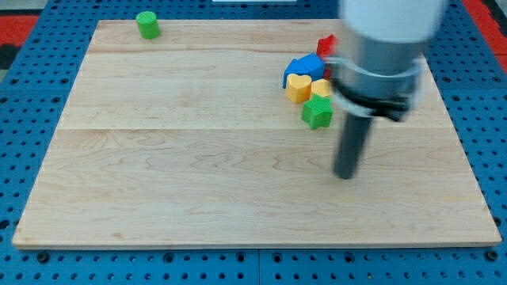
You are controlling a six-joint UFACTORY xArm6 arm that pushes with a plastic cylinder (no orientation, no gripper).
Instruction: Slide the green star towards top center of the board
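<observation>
Below-right of the green star (317, 112) – crowded by yellow (298, 87) and blue (304, 67) blocks – rests my tip (344, 176), fingerless.

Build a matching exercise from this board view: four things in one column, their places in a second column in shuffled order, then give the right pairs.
Things:
1. green cylinder
2. green star
3. my tip
4. red block

Places:
A. at the bottom edge of the block cluster, just below the yellow blocks
B. alone near the board's top left corner
C. at the top of the cluster, partly hidden by the arm
D. on bare board, below and to the view's right of the cluster, touching no block

Pairs: 1-B, 2-A, 3-D, 4-C
</observation>
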